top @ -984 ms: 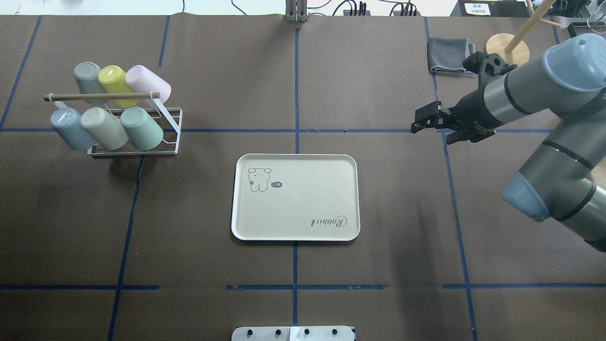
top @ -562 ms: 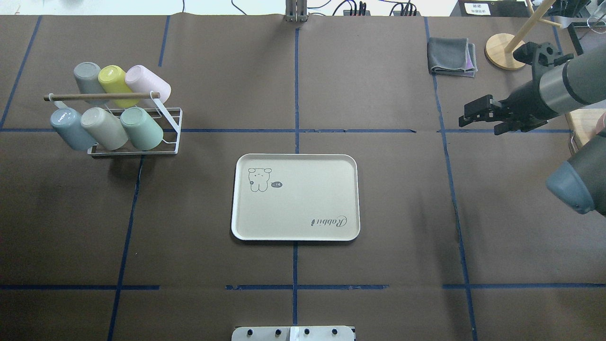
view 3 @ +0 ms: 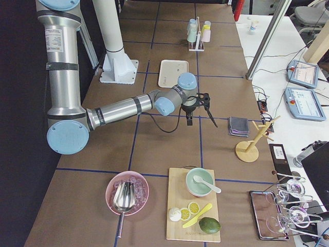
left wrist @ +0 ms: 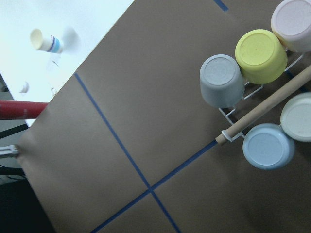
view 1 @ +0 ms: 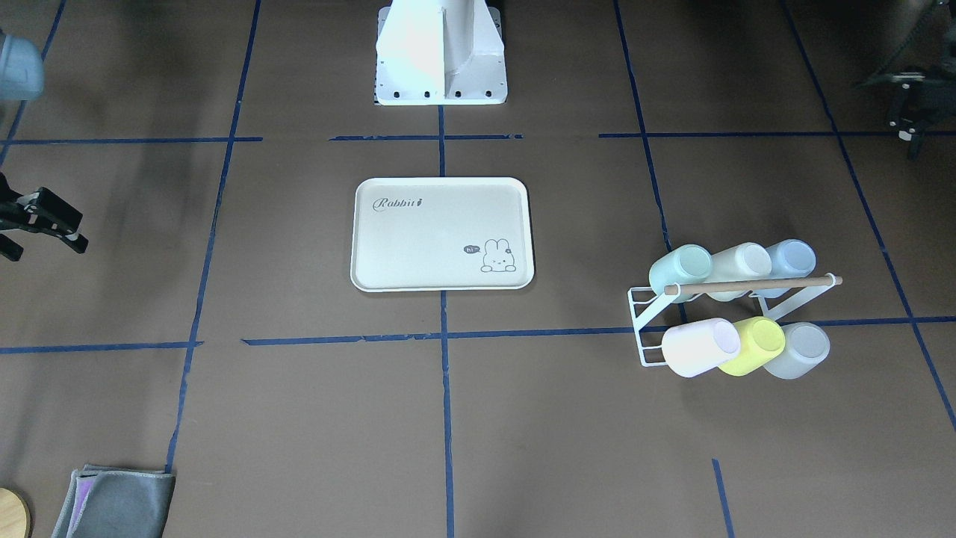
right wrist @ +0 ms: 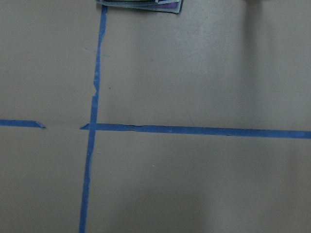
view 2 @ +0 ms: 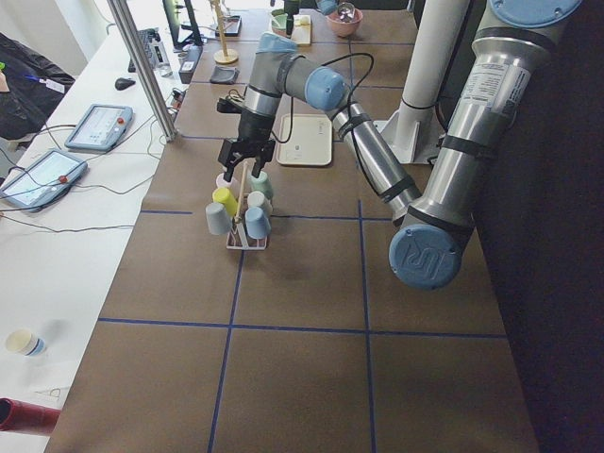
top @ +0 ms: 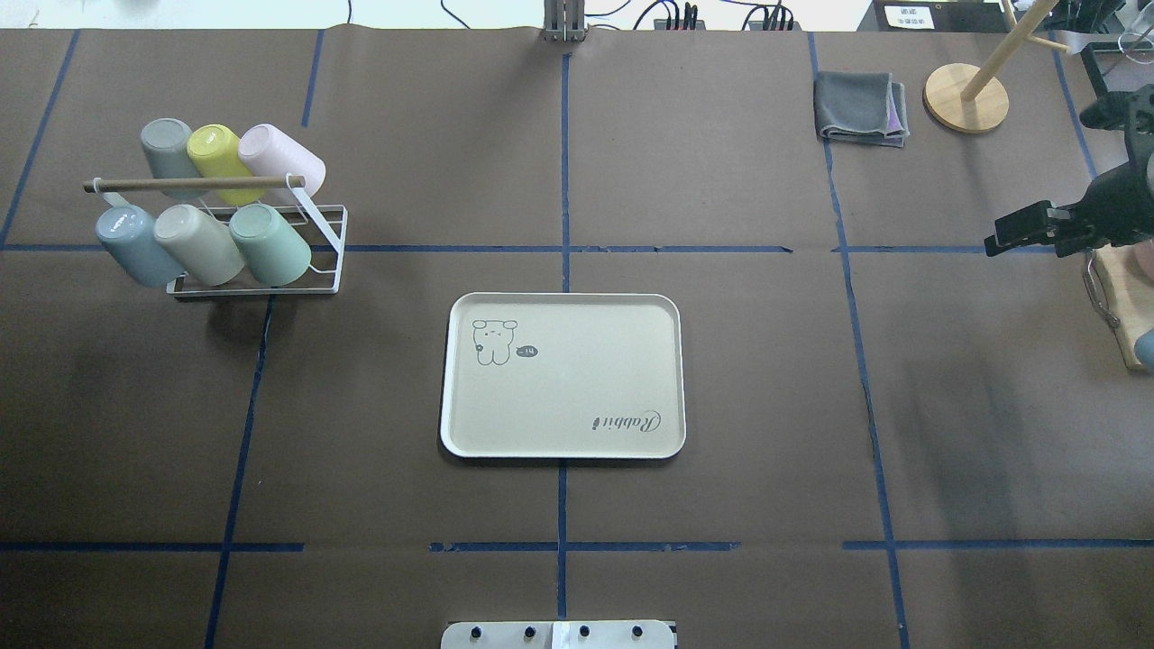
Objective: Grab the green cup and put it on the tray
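Watching the overhead feed, I see the right gripper (top: 1026,245) has backed off over the last second. It hung just inside the right-hand tape line, and now it sits out by the table's right edge, well apart from everything that matters. Its fingers stand apart with nothing between them. I read that as the right arm clearing out, so the job falls to the other side.

The green cup (top: 269,245) has not moved. It rests tilted on the white wire rack (top: 329,261), base upward, at the end of the row nearer the robot, on the side closest to the tray and right beside a cream cup (top: 198,245). The tray (top: 577,397) lies flat mid-table, bare, well apart from the rack.

The left gripper (view 2: 247,159) shows plainly only on the side camera, high up near the rack, and its fingers are apart. Its wrist camera catches the rack's other end but not the green cup, so I judge it must shift toward the tray end and descend before any grasp. Nothing is picked yet
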`<state>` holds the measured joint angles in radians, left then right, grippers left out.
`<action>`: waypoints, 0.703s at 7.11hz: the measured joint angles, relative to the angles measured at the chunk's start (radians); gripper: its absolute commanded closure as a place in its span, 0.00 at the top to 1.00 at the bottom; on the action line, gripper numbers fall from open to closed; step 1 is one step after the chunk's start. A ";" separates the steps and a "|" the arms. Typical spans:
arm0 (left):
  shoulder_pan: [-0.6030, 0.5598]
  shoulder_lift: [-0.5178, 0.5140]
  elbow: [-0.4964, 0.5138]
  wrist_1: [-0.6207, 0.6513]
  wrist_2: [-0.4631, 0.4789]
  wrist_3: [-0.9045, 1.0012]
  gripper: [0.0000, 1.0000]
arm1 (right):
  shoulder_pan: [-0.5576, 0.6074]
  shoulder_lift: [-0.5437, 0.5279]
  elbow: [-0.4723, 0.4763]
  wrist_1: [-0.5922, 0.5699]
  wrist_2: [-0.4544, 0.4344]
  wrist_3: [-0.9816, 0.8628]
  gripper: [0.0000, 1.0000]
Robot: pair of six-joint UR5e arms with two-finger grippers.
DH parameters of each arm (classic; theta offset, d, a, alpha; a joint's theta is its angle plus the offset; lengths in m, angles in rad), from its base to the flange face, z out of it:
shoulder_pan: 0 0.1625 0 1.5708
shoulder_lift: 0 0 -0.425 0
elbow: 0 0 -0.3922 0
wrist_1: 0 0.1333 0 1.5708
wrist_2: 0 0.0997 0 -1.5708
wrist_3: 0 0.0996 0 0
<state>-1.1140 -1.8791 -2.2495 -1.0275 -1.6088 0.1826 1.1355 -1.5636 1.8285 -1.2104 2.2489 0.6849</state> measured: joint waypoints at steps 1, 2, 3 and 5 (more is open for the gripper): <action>0.087 -0.017 -0.029 0.046 0.128 0.004 1.00 | 0.015 -0.016 0.000 -0.011 0.000 -0.038 1.00; 0.150 -0.036 -0.039 0.067 0.206 0.006 1.00 | 0.020 -0.026 -0.001 -0.015 0.000 -0.053 1.00; 0.221 -0.048 -0.041 0.088 0.288 0.008 0.99 | 0.023 -0.034 -0.004 -0.017 0.000 -0.059 1.00; 0.419 -0.087 -0.038 0.221 0.516 0.011 0.99 | 0.046 -0.045 -0.009 -0.054 -0.001 -0.121 1.00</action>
<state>-0.6950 -1.9664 -2.2871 -0.8067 -1.0931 0.1939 1.1818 -1.6087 1.8197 -1.2641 2.2481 0.5639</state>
